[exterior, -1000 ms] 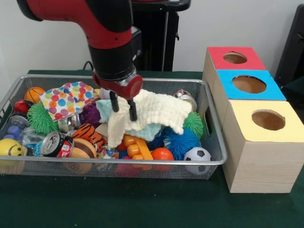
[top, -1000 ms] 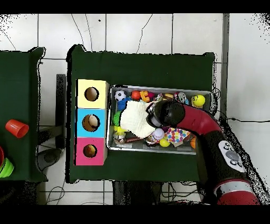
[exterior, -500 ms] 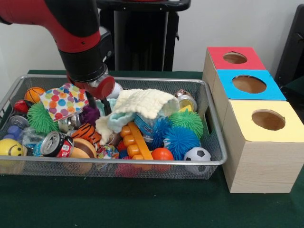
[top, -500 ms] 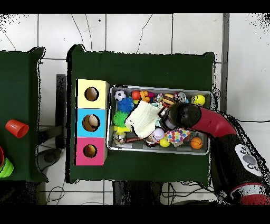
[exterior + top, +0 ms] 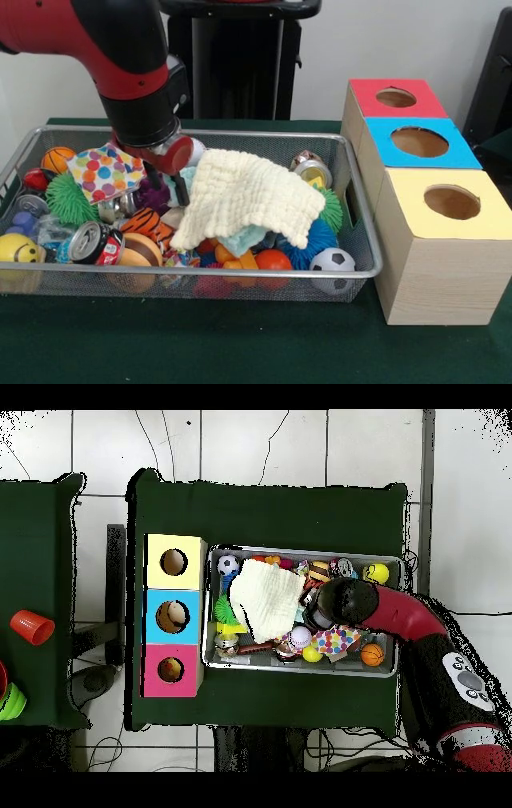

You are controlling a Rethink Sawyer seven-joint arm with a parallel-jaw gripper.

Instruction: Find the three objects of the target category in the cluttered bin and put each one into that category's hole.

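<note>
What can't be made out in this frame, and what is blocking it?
- Claw state: front view shows both dark fingers beside the cream waffle-weave cloth; overhead, the red arm covers it.
- Toys beneath the cloth: hidden in both views.
- Blue-topped wooden box contents: overhead, a pale shape, too small to identify.

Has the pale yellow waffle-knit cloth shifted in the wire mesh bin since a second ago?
Yes. The pale yellow waffle-knit cloth now lies spread flatter, draped lower toward the wire mesh bin's front rim, covering one of the blue spiky balls seen half a second ago.

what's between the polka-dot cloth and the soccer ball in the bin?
Front view: the gripper and the cream cloth, spread over the toys, lie between the polka-dot cloth and the soccer ball. An orange ball shows below the cloth's edge.
</note>
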